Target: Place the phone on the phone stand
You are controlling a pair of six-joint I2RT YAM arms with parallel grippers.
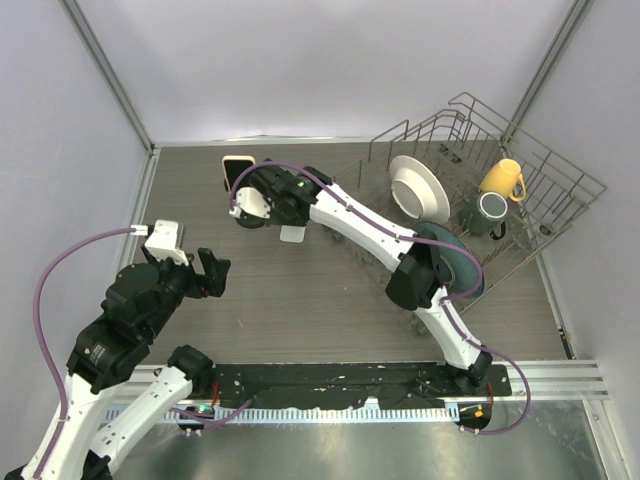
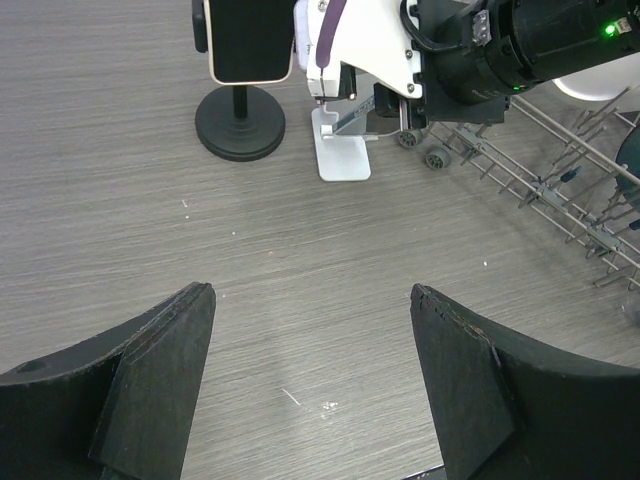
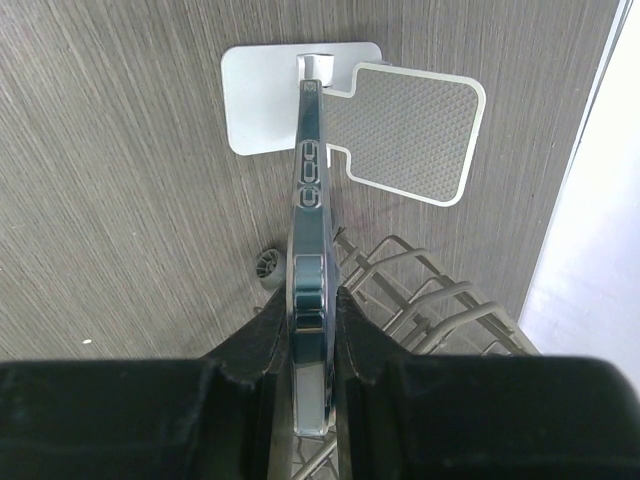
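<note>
I'm standing in a robotics lab, inside a boxed-in test cell. Plain pale panel walls close the space on three sides, framed by bare aluminium posts at the corners. The left arm and the right arm, both white and black, are bolted to a black mounting plate at the near edge of a wood-grain table. A purple cable loops off the left one. The household things look like props: a wire dish rack holding a white plate and a yellow mug, and a small silver phone stand.
</note>
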